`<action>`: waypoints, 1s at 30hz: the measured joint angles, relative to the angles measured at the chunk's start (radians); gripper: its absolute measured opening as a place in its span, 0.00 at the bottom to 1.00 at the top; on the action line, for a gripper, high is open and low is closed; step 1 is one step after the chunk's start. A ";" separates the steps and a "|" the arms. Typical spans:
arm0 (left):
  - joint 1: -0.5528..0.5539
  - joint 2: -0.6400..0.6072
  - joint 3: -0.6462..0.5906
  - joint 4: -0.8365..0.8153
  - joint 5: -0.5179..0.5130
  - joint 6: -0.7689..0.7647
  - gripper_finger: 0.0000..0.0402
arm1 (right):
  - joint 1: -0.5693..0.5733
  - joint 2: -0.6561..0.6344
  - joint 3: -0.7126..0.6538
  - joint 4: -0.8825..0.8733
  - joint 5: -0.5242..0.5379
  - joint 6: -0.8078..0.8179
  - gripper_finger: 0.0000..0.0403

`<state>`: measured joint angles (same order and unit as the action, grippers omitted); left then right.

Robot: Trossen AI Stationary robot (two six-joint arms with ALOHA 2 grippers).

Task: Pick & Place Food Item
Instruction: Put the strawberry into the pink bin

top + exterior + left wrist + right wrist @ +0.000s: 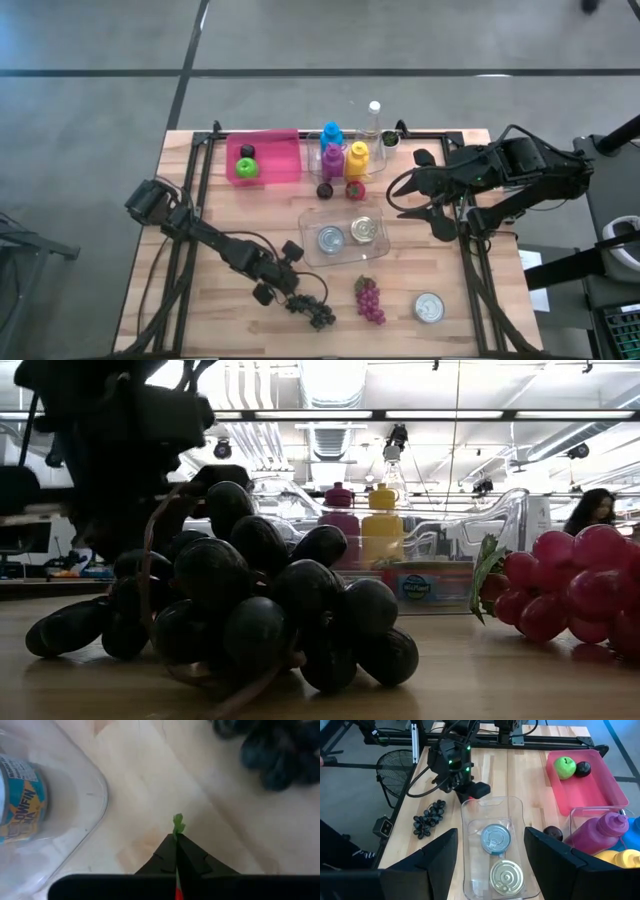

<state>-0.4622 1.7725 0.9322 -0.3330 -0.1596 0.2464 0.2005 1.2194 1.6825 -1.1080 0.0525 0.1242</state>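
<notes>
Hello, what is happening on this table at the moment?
The left gripper is shut, low over the table between the clear tray and the dark grapes. A small green and red thing shows between its fingers; I cannot tell what it is. The dark grapes lie on the wood beside it, apart from the red grapes. The right gripper waits open beyond the tray, holding nothing.

Two dark, jointed robot arms trail looping black cables. The left gripper [462, 782] housing shows small green lights. The right gripper [490, 852] has broad, flat black fingers [437, 855].
</notes>
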 joint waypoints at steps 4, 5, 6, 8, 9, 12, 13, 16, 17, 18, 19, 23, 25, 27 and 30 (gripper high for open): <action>0.000 0.003 0.049 -0.035 0.017 -0.070 0.00 | 0.000 0.000 0.000 0.000 0.000 0.000 0.57; 0.000 0.003 0.062 -0.050 0.014 -0.090 0.00 | 0.000 0.000 0.000 0.000 0.000 0.000 0.57; 0.000 0.002 0.073 -0.063 0.009 -0.110 0.00 | 0.000 0.000 0.000 0.000 0.000 0.000 0.57; 0.000 0.001 0.094 -0.096 0.000 -0.146 0.00 | 0.000 0.000 0.000 0.000 0.000 -0.003 0.56; 0.000 0.001 0.105 -0.114 -0.003 -0.161 0.00 | 0.000 0.000 0.000 0.000 0.000 -0.004 0.56; -0.004 -0.004 0.139 -0.177 -0.006 -0.200 0.00 | 0.000 0.000 0.000 0.000 0.000 -0.005 0.56; -0.005 -0.009 0.150 -0.202 -0.006 -0.203 0.00 | 0.000 0.000 0.000 0.000 0.000 -0.005 0.56; -0.008 -0.044 0.171 -0.257 -0.011 -0.223 0.00 | 0.000 0.000 0.000 0.000 0.000 -0.004 0.56; -0.008 -0.059 0.176 -0.275 -0.013 -0.233 0.00 | 0.000 0.000 0.000 0.000 0.000 -0.004 0.56; -0.007 -0.077 0.180 -0.292 -0.014 -0.245 0.00 | 0.000 0.000 0.000 0.000 0.000 -0.004 0.57; -0.007 -0.097 0.182 -0.307 -0.018 -0.260 0.00 | 0.000 0.000 0.000 0.000 0.000 -0.004 0.57; -0.007 -0.188 0.172 -0.360 -0.044 -0.361 0.00 | 0.000 0.000 0.000 0.000 0.000 -0.004 0.58; -0.002 -0.233 0.167 -0.388 -0.072 -0.431 0.00 | 0.000 0.000 0.000 0.000 0.000 -0.009 0.58; 0.002 -0.278 0.166 -0.423 -0.113 -0.486 0.00 | 0.000 0.000 0.000 -0.001 0.000 -0.018 0.57; 0.012 -0.348 0.166 -0.475 -0.217 -0.574 0.00 | 0.000 0.000 0.000 -0.001 0.000 -0.032 0.57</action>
<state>-0.4502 1.4246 1.0981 -0.8079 -0.3768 -0.3276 0.2005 1.2198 1.6825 -1.1092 0.0528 0.0920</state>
